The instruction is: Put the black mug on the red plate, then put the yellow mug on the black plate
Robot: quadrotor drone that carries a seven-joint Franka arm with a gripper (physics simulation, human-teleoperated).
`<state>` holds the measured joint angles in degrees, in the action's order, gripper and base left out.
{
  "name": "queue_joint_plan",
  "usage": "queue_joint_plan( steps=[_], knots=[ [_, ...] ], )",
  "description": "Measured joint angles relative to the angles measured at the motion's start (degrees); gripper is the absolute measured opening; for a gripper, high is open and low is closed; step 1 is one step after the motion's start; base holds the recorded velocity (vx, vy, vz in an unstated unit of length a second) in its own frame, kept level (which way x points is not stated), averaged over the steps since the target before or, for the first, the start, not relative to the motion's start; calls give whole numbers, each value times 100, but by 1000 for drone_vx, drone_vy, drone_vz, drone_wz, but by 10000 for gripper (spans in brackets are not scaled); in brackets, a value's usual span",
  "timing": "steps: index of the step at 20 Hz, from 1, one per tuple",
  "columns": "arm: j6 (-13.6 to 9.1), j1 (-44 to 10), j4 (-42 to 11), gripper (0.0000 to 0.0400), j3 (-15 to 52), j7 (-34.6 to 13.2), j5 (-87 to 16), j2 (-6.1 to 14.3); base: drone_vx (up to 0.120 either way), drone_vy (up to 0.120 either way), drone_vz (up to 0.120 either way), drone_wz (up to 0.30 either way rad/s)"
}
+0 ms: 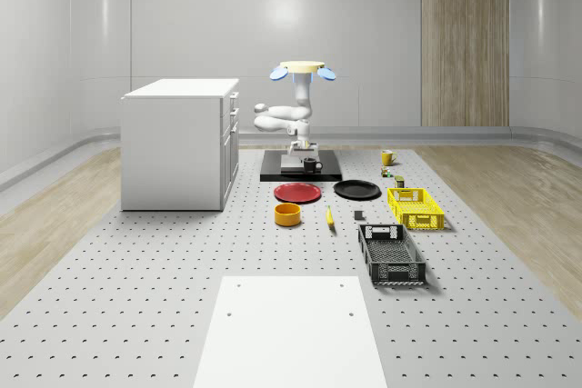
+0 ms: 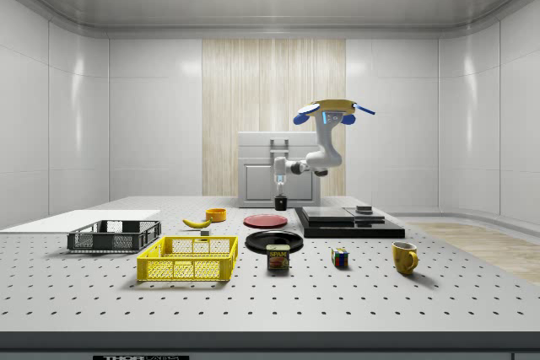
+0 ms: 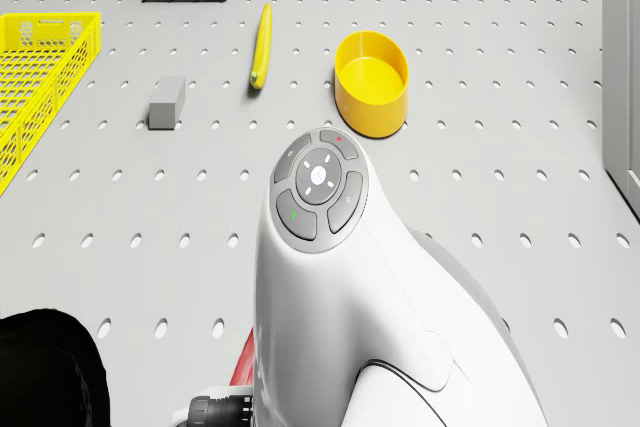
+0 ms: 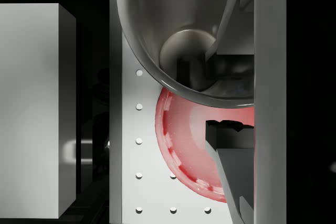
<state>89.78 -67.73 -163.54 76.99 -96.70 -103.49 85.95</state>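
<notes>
The black mug [image 1: 311, 165] hangs in the air, with my gripper [image 1: 305, 159] shut on its rim. In the side view the black mug [image 2: 281, 202] is a little above the table, near the red plate [image 2: 265, 220]. In the wrist view the mug [image 4: 199, 40] shows its hollow inside, one finger [image 4: 233, 163] outside the wall, and the red plate [image 4: 184, 140] lies directly below. The red plate [image 1: 297, 193] sits beside the black plate [image 1: 356, 190]. The yellow mug [image 1: 387, 158] stands at the far right. The drone [image 1: 304, 68] hovers above the black platform [image 1: 273, 173].
A white cabinet [image 1: 180, 143] stands at the whole-scene view's left. In front of the plates lie a yellow bowl [image 1: 287, 214], a banana [image 1: 329, 216], a small grey block [image 3: 167, 102], a yellow crate [image 1: 415, 207] and a black crate [image 1: 391, 253]. A can [image 2: 278, 257] and a cube [image 2: 339, 257] lie near the yellow mug [image 2: 405, 256].
</notes>
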Motion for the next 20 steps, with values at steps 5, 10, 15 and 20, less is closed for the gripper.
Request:
queue_joint_plan(
  steps=[5, 10, 15, 20],
  knots=[
    [32, -8, 2, 110, 5, -7, 14, 34, 120, 0, 0, 0],
    [62, -16, 3, 110, 9, -13, 27, 66, 120, 0, 0, 0],
    [100, 62, 6, 110, 15, 69, 44, 107, 40, 0, 0, 0],
    [165, 371, 24, 110, 28, 396, 76, 175, 0, 0, 0, 0]
  ],
)
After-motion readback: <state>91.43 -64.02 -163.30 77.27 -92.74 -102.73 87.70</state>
